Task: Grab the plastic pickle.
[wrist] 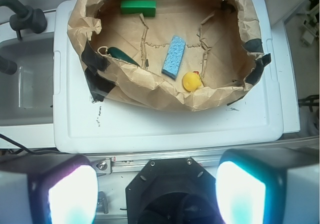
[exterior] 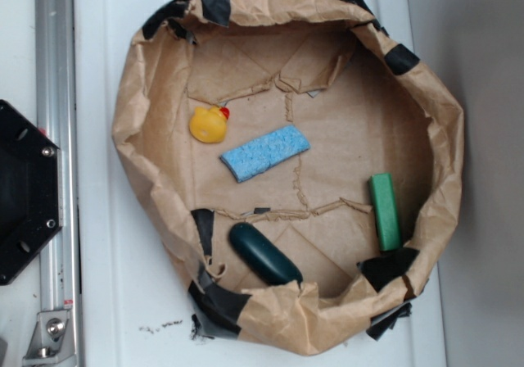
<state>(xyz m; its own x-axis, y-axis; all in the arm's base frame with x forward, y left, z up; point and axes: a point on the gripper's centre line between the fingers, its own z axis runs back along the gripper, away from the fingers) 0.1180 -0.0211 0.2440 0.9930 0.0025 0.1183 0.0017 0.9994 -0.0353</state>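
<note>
- Four small objects lie inside a crumpled brown paper bowl [exterior: 143, 178] whose rim is patched with strips of black tape; the bowl sits on a white plastic surface [exterior: 123, 301].
- In the exterior view, the plastic pickle [exterior: 264, 253], a smooth, glossy dark teal-green oblong with rounded ends, lies on the bowl's floor near the bottom edge of the picture, angled, close against the paper wall and just beside a black tape patch.
- In the wrist view the plastic pickle [wrist: 123, 57] shows at the left of the bowl, partly hidden behind the folded paper rim.
- A light blue rectangular sponge [exterior: 265, 152] lies near the middle of the bowl, tilted, well apart from the pickle.
- A yellow rubber duck with a red beak [exterior: 209, 124] sits just left of the sponge in the exterior view, not touching it.
- A bright green rectangular block [exterior: 384, 211] rests at the right side, near the paper wall, its long side running roughly up and down the picture.
- The gripper [wrist: 156, 191] appears only in the wrist view: its two fingers [wrist: 72, 194] fill the near corners, spread wide with nothing between them, held well away from the bowl and above the black hexagonal base plate [wrist: 170, 189].
- A silver metal rail [exterior: 56, 138] runs along the left edge of the exterior view, beside that black plate.
</note>
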